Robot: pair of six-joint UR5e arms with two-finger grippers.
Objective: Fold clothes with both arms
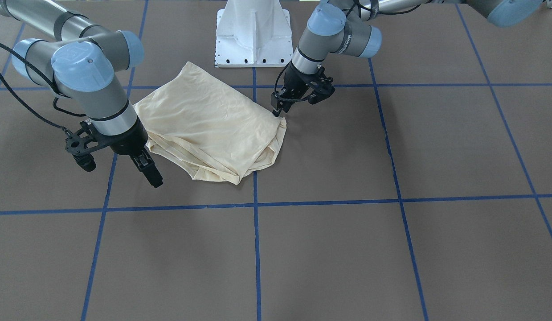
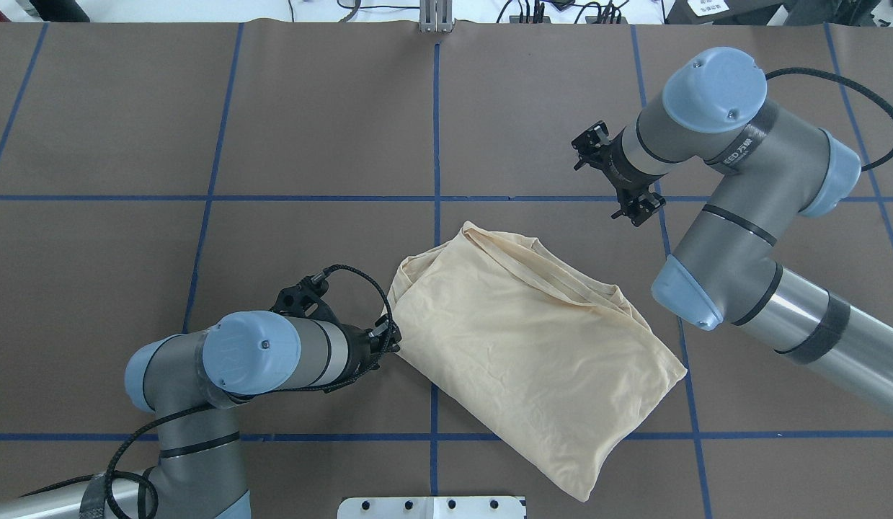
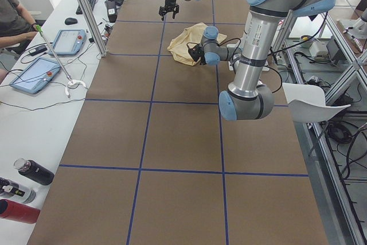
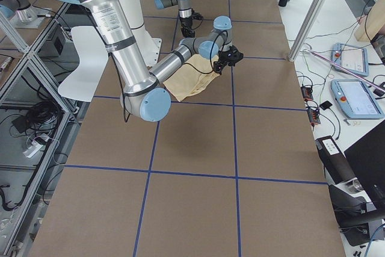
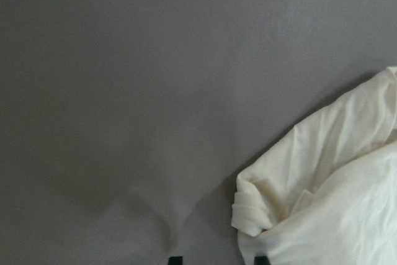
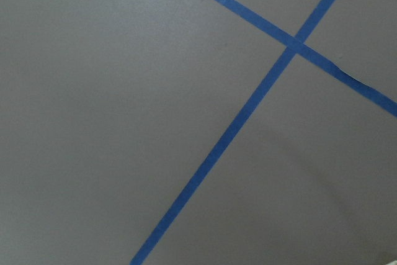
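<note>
The cream-yellow shirt [image 1: 213, 125] lies folded in a loose, rumpled rectangle on the brown table, plain side up, with its print hidden. It also shows in the overhead view [image 2: 532, 339]. My left gripper [image 1: 279, 111] is low at the shirt's corner [image 2: 392, 340]. In the left wrist view [image 5: 217, 259] its two fingertips stand apart, open, with the shirt's rolled corner [image 5: 254, 212] beside one tip. My right gripper [image 1: 153, 176] hangs above the table, clear of the shirt's other side [image 2: 619, 176]. It holds nothing, and it is open.
The white pedestal base [image 1: 253, 35] stands just behind the shirt. Blue tape lines [image 6: 236, 128] grid the table. Tablets and a seated operator [image 3: 14, 12] are on a side bench, and bottles [image 3: 28, 173] stand at its near end.
</note>
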